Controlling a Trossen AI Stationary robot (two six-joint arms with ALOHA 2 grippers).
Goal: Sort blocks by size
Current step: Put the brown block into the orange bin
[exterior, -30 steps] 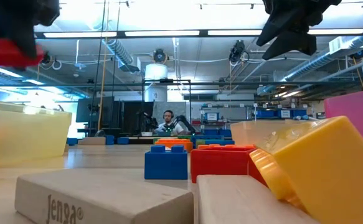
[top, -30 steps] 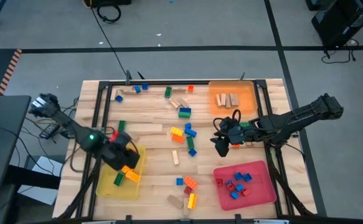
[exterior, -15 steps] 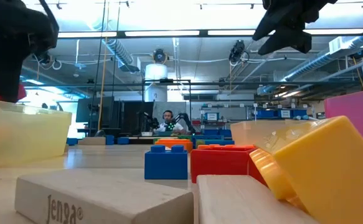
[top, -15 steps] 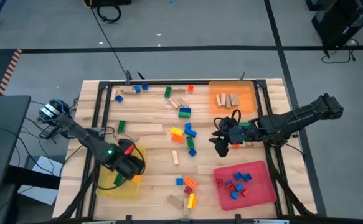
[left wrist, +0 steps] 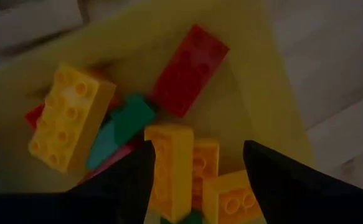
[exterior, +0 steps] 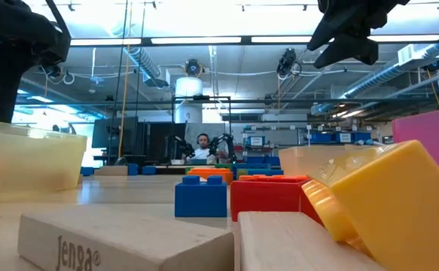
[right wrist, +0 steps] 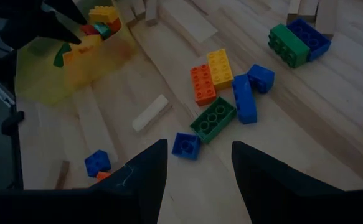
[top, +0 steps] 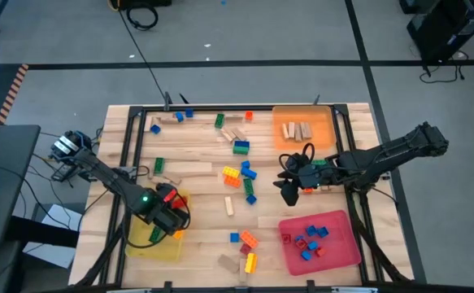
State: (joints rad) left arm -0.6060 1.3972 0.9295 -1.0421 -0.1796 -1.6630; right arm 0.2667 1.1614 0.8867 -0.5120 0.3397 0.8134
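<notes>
The left gripper (left wrist: 197,165) has its fingers apart, holding nothing, low over the yellow tray (top: 143,244). Just ahead of them a red brick (left wrist: 189,70) lies loose in the tray among yellow bricks (left wrist: 69,116) and a green one. The right gripper (top: 289,194) hangs above mid-table with fingers spread and empty, over scattered bricks (right wrist: 221,93). Wooden pieces sit in the orange tray (top: 322,122), small bricks in the red tray (top: 338,244)
</notes>
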